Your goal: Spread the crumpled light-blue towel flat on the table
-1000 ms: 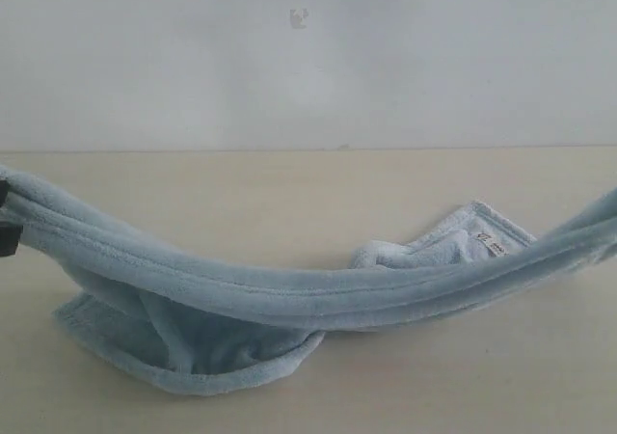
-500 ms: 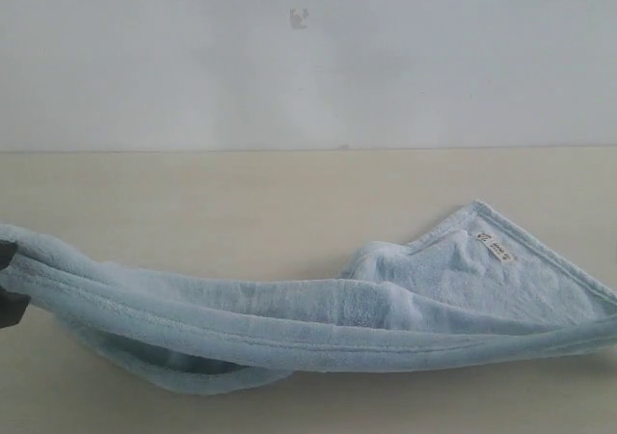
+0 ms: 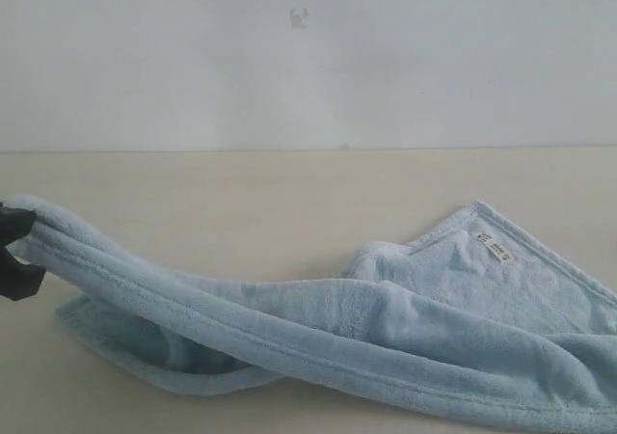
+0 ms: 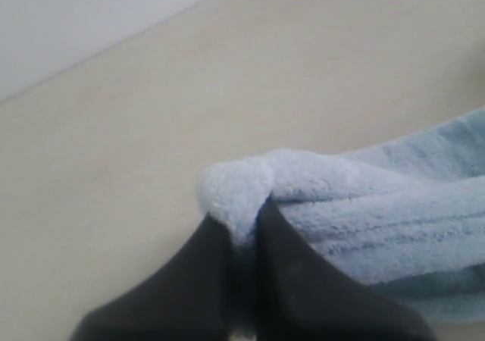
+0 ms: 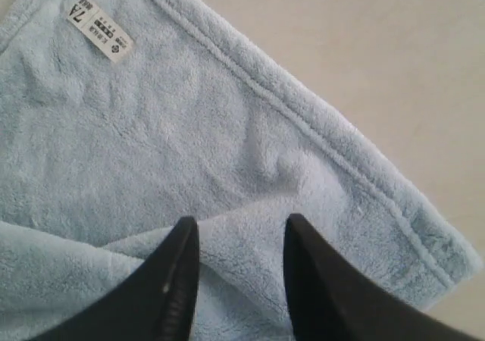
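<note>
From the side camera the right gripper is out of sight, and the towel (image 3: 386, 328) runs off the right and bottom edges, so that end is cut off. The left gripper (image 4: 241, 221) shows there only as a black stub at the left edge. Its wrist camera is blurred but plain enough: the 2 dark fingers (image 4: 303, 280) are pressed together on a bunched corner of the towel, which bulges past their tips. What lies under the long raised fold I cannot see.

The right gripper (image 5: 241, 226) hangs over the other end with its 2 fingers apart. Cloth lies below the gap, and I cannot tell whether the tips touch it.

The towel is pale light-blue, plush and fleecy, with a stitched hem. It lies stretched left to right across the near part of the table (image 3: 241, 188). The left end is held up, and a thick rolled fold slants down toward the right. A layer sags beneath that fold onto the table. The right part lies flat, with 1 corner pointing toward the white wall (image 3: 289, 67).

Near that corner sits a small white tag (image 5: 98, 29). It carries a large dark mark that looks like a 7 with another character, then rows of print too small to read.
</note>
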